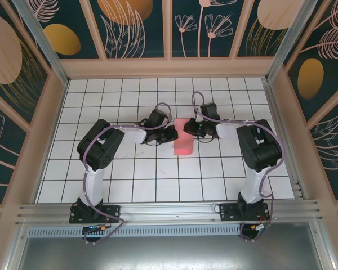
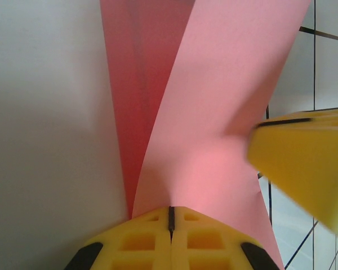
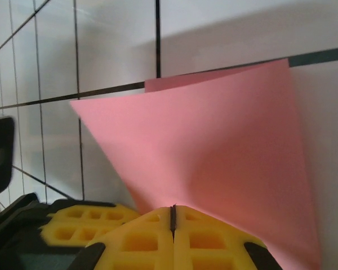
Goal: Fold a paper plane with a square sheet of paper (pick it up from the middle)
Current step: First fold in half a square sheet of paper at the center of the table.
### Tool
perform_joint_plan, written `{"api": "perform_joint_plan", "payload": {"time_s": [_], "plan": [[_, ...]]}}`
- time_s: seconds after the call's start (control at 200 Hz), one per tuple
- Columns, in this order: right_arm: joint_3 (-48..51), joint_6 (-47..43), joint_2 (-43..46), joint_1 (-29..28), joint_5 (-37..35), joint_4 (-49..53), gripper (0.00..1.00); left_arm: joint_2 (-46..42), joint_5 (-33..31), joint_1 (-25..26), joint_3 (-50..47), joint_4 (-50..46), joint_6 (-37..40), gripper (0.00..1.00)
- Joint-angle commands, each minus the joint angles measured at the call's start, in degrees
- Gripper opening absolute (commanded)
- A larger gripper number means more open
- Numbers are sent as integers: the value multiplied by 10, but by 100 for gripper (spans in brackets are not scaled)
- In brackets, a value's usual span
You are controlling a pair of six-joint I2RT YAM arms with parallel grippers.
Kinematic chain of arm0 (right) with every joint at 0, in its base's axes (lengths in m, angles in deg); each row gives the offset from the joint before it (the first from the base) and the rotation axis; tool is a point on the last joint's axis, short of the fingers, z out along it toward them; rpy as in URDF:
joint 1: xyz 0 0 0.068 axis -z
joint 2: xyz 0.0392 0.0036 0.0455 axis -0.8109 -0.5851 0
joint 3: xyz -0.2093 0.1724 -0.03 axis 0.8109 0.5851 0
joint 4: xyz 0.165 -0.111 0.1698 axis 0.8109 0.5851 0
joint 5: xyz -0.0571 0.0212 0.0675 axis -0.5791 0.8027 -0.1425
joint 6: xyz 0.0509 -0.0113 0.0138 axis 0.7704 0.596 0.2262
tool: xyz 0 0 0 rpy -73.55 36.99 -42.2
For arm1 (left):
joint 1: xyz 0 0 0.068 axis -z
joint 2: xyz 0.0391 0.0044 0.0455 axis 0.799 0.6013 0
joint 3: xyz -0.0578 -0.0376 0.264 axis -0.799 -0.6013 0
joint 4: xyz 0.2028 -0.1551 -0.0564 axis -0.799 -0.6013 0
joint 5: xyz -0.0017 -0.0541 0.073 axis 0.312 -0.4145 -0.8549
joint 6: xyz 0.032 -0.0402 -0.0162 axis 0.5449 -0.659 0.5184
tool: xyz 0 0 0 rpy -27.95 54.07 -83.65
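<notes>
White tiled table [image 1: 158, 180], centre: thin salmon-pink folded paper sheet [image 1: 182, 140], spanning the gap between both arms. Left pincer [image 2: 170, 216] closed, pressing down near its left edge, right pincer [image 3: 173, 214] closed and empty just above its right edge. Two layers part above the left pincer.

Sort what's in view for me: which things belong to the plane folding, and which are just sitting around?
Part of the job:
- pink paper, lying between the arms
- left gripper, shut and pressing on the pink paper
- right gripper, shut and empty over the pink paper

Just there:
- tiled table
- patterned walls
- metal rail at the near edge
</notes>
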Motion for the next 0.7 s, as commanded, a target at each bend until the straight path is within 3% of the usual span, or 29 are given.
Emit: {"api": "perform_joint_plan", "payload": {"time_s": [0.0,0.445,0.696], "plan": [[-11,12,-26,8,8,-21,0,102,-130,4,-51,-120,9,0],[-22,-10,-36,114,-30,6,0,104,-131,5,-51,-120,4,0],[-27,-24,32,89,-30,18,0,100,-132,4,-49,-121,3,0]]}}
